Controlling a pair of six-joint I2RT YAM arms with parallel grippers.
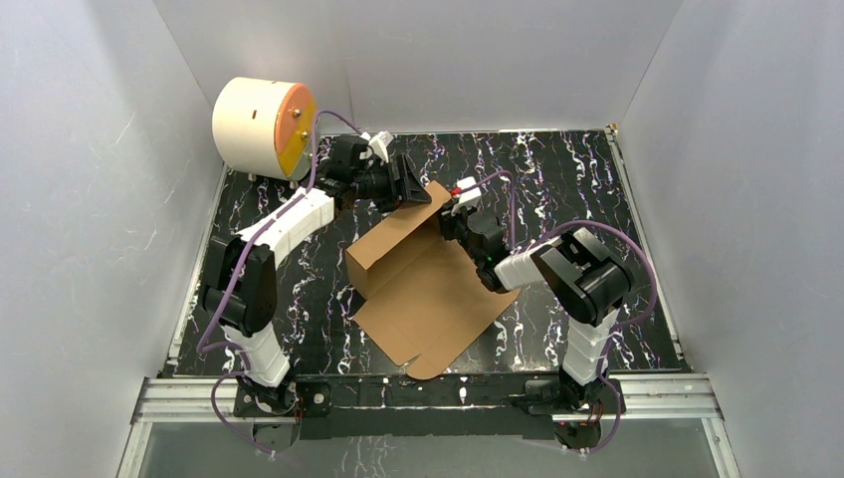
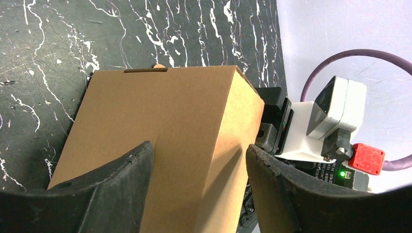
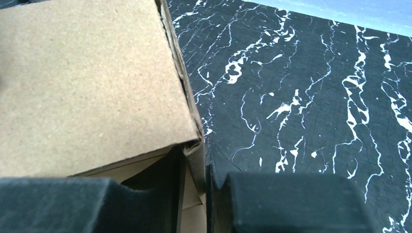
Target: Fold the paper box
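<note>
**Ana:** Where is the paper box [image 1: 428, 289]?

**Tomas:** In the middle of the table [image 1: 587, 179], which is black with white veins. The box is brown cardboard and half made. At its far left, one part stands up like a low box. The rest lies flat, toward the arm bases.

**Ana:** Do you see all of it?

**Tomas:** No. From above, the right arm covers its right side, and the fingertips of the right gripper [image 1: 450, 221] are hidden there. In the left wrist view the paper box [image 2: 165, 126] is cut off by the bottom edge and partly covered by the fingers. The right wrist view shows only one corner of the paper box [image 3: 87, 87]. The inside under the top panel is dark, and I cannot make it out.

**Ana:** And the hands?

**Tomas:** The left gripper [image 1: 416, 189] is at the far end of the raised part. In its own camera the left gripper [image 2: 199, 148] has its jaws wide apart, with the cardboard between them. I cannot tell if they touch it. The right gripper [image 3: 197, 177] has its jaws almost together, opening, with an upright cardboard wall loose between them.

**Ana:** What is around?

**Tomas:** A cream cylinder [image 1: 264, 127] with an orange face lies in the far left corner, near the left wrist. A purple cable [image 1: 597, 234] loops over the right arm. The white wrist camera [image 2: 335, 111] of the right arm sits just beside the box.
</note>
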